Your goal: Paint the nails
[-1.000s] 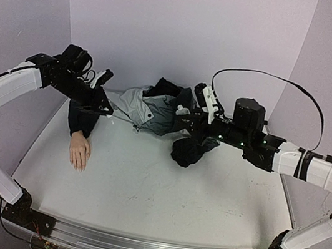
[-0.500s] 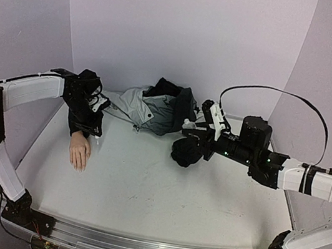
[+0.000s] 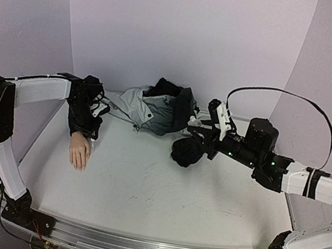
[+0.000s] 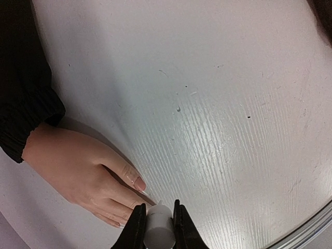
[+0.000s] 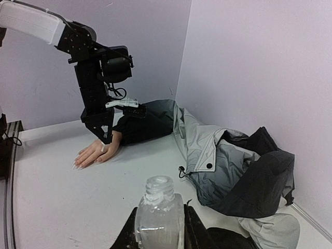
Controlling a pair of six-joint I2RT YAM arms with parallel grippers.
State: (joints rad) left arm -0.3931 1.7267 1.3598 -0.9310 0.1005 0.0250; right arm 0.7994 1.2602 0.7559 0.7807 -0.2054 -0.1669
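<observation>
Left gripper (image 4: pixel 157 208): closed on a small white cylindrical piece (image 4: pixel 158 231), which sits upright between the two fingers; the gripper points down and hangs over the mannequin hand (image 4: pixel 78 174), close to the thumb side; whether the piece touches the hand cannot be told.

Mannequin hand: lies palm down on the left part of the surface (image 3: pixel 161 193), fingers pointing toward the near edge; the wrist enters a black cuff (image 4: pixel 23 111) on its far side.

Nails (image 4: pixel 140 183): the thumb nail shows clearly in the left wrist view, pale pink and just beside the white cylindrical piece; the other nails are partly hidden or too small to judge; in the top view the nails cannot be made out.

Right gripper (image 5: pixel 160 223): closed on a clear glass bottle (image 5: pixel 157 194); the bottle stands upright between the fingers, its threaded neck open at the top; the gripper is held above the surface at the centre right, well apart from the mannequin hand.

Jacket (image 3: pixel 155 110): grey and black, crumpled at the far middle of the surface against the back wall; one black sleeve runs left to the cuff; a second dark bundle of fabric lies below the right gripper.
</observation>
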